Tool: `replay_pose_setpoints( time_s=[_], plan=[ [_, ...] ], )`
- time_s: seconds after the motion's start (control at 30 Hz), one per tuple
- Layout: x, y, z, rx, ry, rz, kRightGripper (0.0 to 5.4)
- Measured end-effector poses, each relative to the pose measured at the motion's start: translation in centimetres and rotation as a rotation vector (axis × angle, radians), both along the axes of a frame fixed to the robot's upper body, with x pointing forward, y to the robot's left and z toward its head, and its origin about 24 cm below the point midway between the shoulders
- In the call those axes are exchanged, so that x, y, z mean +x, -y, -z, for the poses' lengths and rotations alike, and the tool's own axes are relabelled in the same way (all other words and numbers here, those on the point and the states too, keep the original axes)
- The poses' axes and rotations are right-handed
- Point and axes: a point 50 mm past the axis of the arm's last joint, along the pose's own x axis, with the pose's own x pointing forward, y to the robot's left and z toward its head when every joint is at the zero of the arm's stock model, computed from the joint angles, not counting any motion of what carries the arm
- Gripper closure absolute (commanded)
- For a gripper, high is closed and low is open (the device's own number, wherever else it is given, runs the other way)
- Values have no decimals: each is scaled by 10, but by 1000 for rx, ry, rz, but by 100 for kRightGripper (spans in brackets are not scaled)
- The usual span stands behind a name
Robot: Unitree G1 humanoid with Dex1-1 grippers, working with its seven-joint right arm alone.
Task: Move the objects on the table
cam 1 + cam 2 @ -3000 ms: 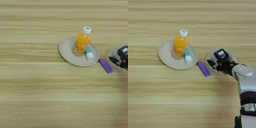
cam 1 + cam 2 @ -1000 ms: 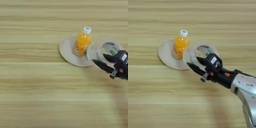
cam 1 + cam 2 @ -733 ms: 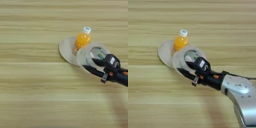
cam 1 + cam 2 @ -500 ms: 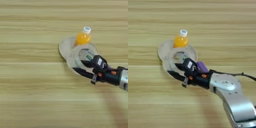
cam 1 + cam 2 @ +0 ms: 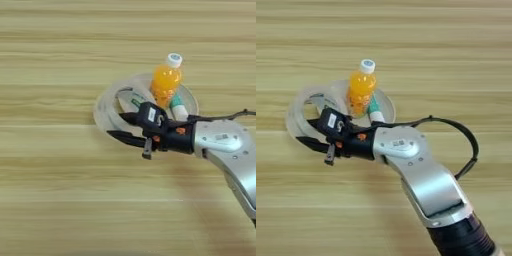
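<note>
my right gripper (image 5: 122,127) pinches the clear tape roll (image 5: 111,112), held over the plate (image 5: 189,102) at its left rim. the orange-drink bottle (image 5: 165,80) stands just behind my wrist; a careless swing could topple it onto the green-white tube (image 5: 178,109).

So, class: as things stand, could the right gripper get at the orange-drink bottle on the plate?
Probably not yet. The right gripper is shut on the clear tape roll, which it holds over the plate. The bottle stands upright close behind, beside the green-white tube.
</note>
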Motion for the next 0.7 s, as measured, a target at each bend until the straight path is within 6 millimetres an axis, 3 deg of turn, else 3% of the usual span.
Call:
replay_pose_setpoints(
  time_s=[0.57, 0.7],
  plan=[
    [35, -56, 38, 7, -118, -4, 401],
    [39, -60, 44, -1, -138, -11, 401]
  ],
)
